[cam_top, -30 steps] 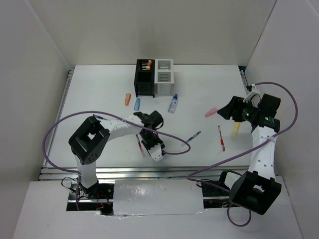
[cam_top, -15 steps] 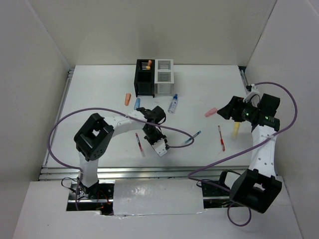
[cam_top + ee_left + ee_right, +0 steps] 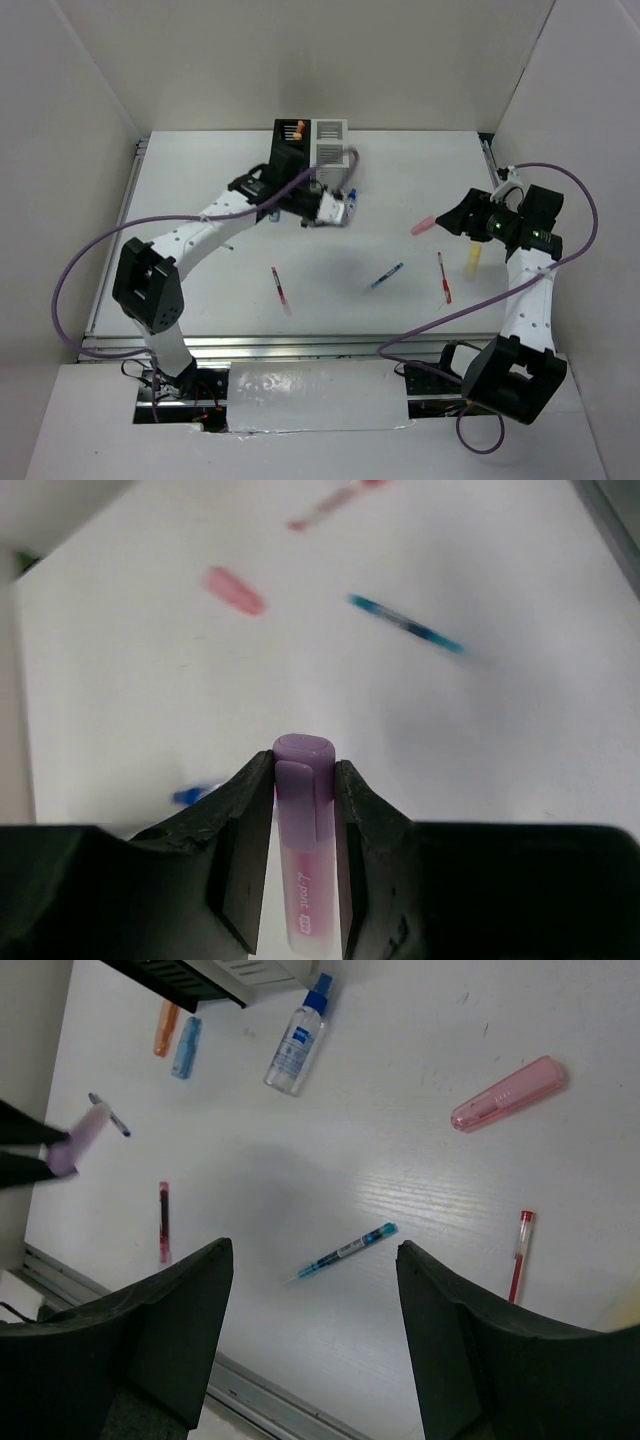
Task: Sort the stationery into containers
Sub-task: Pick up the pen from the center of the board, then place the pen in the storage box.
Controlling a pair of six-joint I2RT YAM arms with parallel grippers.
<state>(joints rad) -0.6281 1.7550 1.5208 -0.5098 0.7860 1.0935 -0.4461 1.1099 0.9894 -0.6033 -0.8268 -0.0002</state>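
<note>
The purple marker (image 3: 303, 850) is a stubby cylinder with a rounded, matte lilac cap and a paler, glossy pink barrel bearing small printed lettering. In the left wrist view it stands lower centre, cap upward. The left gripper (image 3: 303, 768) is clenched on it, with rough black fingers (image 3: 240, 830) pressing both sides of the cap.

In the top view that gripper (image 3: 325, 208) hangs upper centre, just in front of the two joined slatted pen holders. These are the black box (image 3: 289, 162) and the white box (image 3: 329, 148). Orange-tipped markers (image 3: 298, 128) poke out of the black one.

The right wrist view shows a clear bottle (image 3: 297, 1035) with a blue cap at top centre. A flat orange marker (image 3: 166, 1028) and a blue marker (image 3: 186, 1046) lie side by side to its left. A translucent pink marker (image 3: 508, 1093) lies upper right, a thin blue pen (image 3: 345, 1251) near centre, and a slim red pen (image 3: 519, 1255) at the right.

A yellow marker (image 3: 473, 260) lies at the right of the smooth white table (image 3: 200, 200), under the right arm. The right gripper (image 3: 312, 1285) is spread wide and grasps nothing.
</note>
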